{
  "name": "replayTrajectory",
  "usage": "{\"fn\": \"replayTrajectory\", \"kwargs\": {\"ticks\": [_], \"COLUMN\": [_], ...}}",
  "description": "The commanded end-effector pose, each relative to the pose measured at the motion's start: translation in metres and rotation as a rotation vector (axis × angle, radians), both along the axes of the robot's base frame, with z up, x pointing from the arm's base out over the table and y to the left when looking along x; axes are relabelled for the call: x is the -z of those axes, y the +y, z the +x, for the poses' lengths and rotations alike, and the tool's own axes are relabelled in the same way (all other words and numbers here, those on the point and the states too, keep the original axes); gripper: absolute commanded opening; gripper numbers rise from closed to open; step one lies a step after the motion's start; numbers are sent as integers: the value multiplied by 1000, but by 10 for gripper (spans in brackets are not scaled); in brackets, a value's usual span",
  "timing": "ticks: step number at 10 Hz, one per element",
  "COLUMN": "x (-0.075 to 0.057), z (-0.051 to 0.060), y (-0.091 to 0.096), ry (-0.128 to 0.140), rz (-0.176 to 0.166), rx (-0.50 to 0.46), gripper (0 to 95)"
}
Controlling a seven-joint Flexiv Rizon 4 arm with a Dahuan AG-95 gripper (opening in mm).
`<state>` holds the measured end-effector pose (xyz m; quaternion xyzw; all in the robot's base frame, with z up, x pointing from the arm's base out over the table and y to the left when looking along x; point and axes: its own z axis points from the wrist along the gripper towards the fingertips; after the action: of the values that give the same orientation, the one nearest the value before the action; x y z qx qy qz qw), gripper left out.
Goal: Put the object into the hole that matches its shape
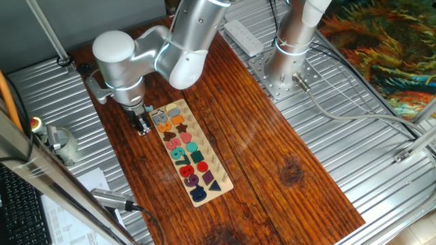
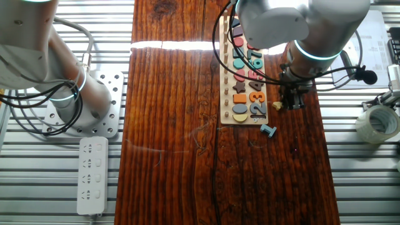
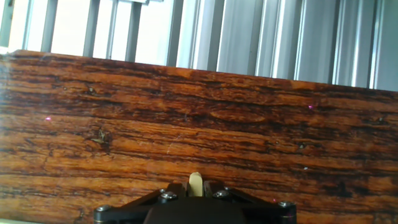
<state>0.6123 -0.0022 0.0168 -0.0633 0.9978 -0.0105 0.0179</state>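
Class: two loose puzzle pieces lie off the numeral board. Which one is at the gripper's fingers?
The cream piece, right beside the board's end, sits at the gripper. The light-blue piece lies apart on the table, untouched.

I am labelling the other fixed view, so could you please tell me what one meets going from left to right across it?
Power strip → second arm's base plate → puzzle board → light-blue loose piece → cream piece → tool → tape roll.

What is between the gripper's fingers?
The gripper is shut on the cream piece: in the hand view a narrow pale edge shows between the fingers. The rest of the piece is covered, so its shape cannot be seen there.
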Motion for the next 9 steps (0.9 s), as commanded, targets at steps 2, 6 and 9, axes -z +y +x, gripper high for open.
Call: {"fn": "replayTrajectory", "kwargs": {"ticks": [2, 6, 9], "x": [-17, -33, -35], "z": [-2, -23, -47], "y": [-4, -27, -34], "ry": [-3, -10, -8], "rz": [-5, -1, -1], "rx": [20, 58, 73], "gripper": [0, 0, 0]}}
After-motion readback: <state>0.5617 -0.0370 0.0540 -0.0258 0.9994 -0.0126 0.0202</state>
